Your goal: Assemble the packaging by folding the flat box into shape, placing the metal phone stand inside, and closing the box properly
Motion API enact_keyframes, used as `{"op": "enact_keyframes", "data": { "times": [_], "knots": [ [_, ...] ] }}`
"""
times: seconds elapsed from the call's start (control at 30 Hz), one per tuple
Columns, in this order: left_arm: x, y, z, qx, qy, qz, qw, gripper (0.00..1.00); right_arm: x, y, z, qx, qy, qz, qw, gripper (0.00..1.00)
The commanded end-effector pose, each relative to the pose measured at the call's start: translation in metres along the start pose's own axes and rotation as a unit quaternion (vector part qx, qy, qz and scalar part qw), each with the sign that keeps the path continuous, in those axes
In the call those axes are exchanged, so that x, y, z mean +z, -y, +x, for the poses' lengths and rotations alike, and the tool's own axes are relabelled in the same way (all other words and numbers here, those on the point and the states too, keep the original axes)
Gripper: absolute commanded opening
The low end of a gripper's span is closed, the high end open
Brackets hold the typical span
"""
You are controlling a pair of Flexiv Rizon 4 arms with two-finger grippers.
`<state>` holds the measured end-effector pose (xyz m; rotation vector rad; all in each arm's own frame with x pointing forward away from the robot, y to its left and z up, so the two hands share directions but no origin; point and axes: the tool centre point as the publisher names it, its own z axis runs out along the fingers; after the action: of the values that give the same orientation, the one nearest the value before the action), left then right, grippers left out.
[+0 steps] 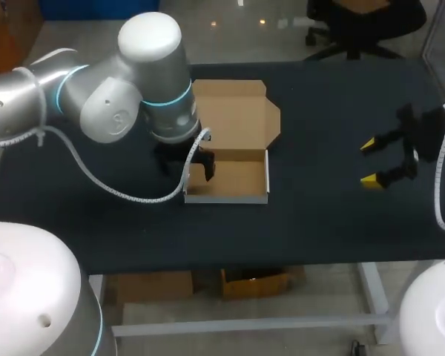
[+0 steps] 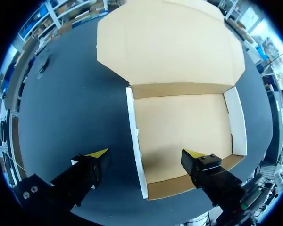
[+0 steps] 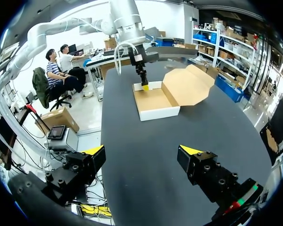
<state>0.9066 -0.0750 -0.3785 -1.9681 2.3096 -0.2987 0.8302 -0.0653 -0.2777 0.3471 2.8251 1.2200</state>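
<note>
The worktop [image 1: 319, 215] is a dark, matte sheet, and its plain surface fills most of what my cameras take in. My left tool [image 2: 146, 155] hangs low over the near end of the box [image 2: 179, 127] with its fingers spread wide and nothing gripped. One yellow tip is over the bare worktop just outside the tray. The other is over the tray's brown floor. The tray's white side wall [image 2: 134, 141] stands upright between the two fingers, and I cannot tell whether either finger touches it. Ahead of this tool the tray is folded up, with low walls on its sides. Beyond its far wall the lid panel [image 2: 170, 47] lies open and flat on the worktop, its corner flaps spread out. The tray's floor shows only bare cardboard with a soft shadow near the tool. My right tool [image 1: 371, 162] is well apart from the box, above bare dark worktop. Its fingers are also wide open and empty. From that wrist, the box sits far ahead of the tool, with my left arm [image 3: 127, 23] coming down to its far side.
</note>
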Motion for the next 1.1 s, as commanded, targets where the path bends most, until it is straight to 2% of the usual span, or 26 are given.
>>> {"op": "enact_keyframes", "data": {
  "times": [0.03, 0.23, 0.5, 0.7, 0.93, 1.1],
  "knots": [
    [-0.021, -0.02, -0.017, 0.024, -0.052, 0.051, 0.997, 1.0, -0.002, 0.001, 0.002, 0.001, 0.002, -0.003, 1.0, 1.0],
    [-0.041, -0.032, -0.026, 0.073, -0.087, 0.093, 0.989, 1.0, -0.005, 0.002, 0.0, 0.003, 0.007, -0.004, 1.0, 1.0],
    [-0.061, -0.047, -0.038, 0.148, -0.126, 0.136, 0.971, 1.0, -0.008, 0.0, -0.001, 0.007, 0.013, -0.008, 1.0, 1.0],
    [-0.075, -0.056, -0.047, 0.175, -0.132, 0.159, 0.963, 1.0, -0.01, -0.001, -0.002, 0.01, 0.019, -0.01, 1.0, 1.0],
    [-0.099, -0.07, -0.061, 0.236, -0.125, 0.19, 0.945, 1.0, -0.017, -0.002, 0.0, 0.013, 0.028, -0.012, 0.999, 1.0],
    [-0.113, -0.073, -0.07, 0.248, -0.118, 0.193, 0.942, 1.0, -0.019, -0.003, 0.001, 0.014, 0.032, -0.009, 0.999, 1.0]
  ]
}}
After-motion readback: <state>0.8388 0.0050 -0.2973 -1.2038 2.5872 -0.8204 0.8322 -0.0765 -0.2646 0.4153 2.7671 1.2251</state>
